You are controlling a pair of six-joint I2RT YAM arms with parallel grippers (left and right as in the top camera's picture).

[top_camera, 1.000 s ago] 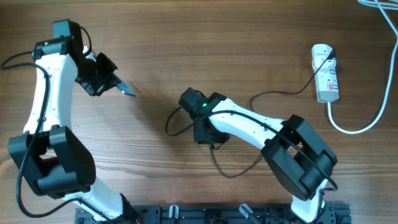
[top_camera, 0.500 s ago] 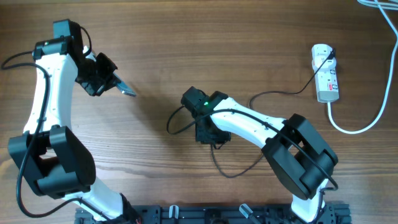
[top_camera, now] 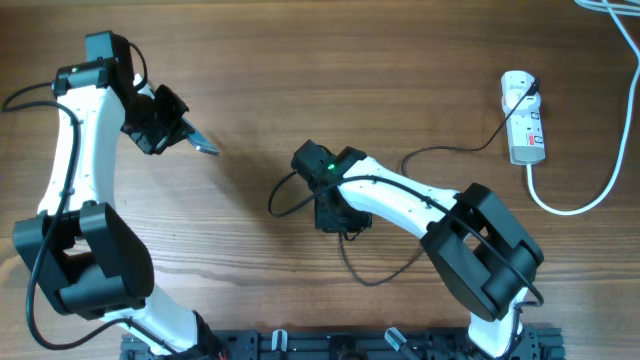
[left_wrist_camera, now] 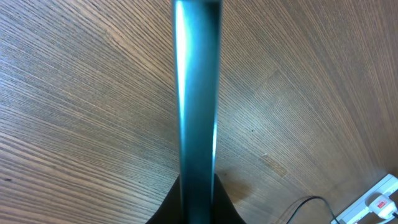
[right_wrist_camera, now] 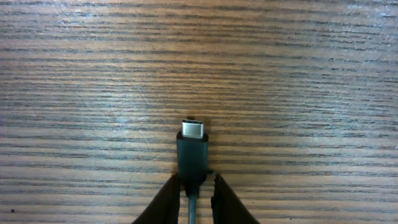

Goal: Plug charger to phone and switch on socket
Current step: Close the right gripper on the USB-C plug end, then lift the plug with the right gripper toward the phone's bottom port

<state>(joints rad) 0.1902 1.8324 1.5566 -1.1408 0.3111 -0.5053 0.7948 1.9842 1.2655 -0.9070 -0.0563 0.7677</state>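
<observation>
1. my right gripper (right_wrist_camera: 191,190) is still closing around the charger (right_wrist_camera: 191,149), not yet pinching the rear of its plug from both sides. the metal tip juts straight out past the fingers, just above the table (right_wrist_camera: 323,68).
2. my left gripper (top_camera: 176,129) is clamped on the phone (top_camera: 204,144) and holds it up off the wood. its wrist camera sees the phone edge-on, as a thin teal bar rising from between the fingers.
3. the relation that matters: from above, the phone lies to the left of the right gripper (top_camera: 336,216) and further from the arm bases, well apart. its long axis slants from the left gripper towards the middle of the table, so the free short end points roughly at the plug side.
4. i cannot see the phone's port in any view. i judge the plug has to be lined up with that free end before it goes in — a small tilt would jam it.
5. the socket (top_camera: 525,118) sits far right with a black plug in it, well apart from both grippers. the right arm is nearer, so the switch looks like its job — not yet done.
</observation>
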